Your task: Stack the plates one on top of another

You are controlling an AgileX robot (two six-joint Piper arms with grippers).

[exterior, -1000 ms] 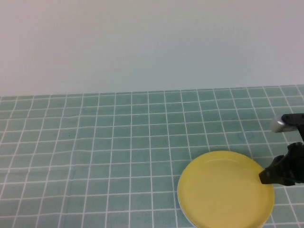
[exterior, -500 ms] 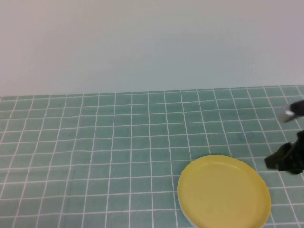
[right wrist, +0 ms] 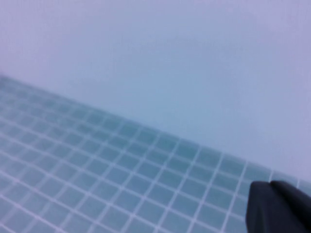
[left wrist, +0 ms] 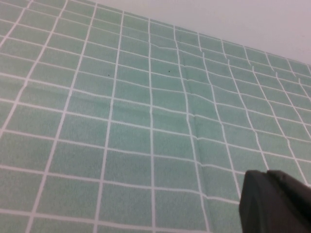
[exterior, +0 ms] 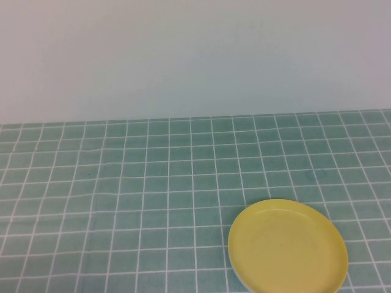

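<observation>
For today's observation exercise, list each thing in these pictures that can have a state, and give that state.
Yellow plate: lying flat and upright on the green checked tablecloth, on top of a stack; a pale rim shows beneath its near-left edge.
Left claw: shut, empty, above the bare cloth.
Right claw: shut, empty, raised off the cloth.

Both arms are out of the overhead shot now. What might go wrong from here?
The yellow plate sits at the view's near edge, its rim cut off, so stack alignment under it can't be checked. A thin pale edge shows beneath; the other plates are otherwise unseen. The left gripper and right gripper, both shut, face bare tablecloth.
</observation>
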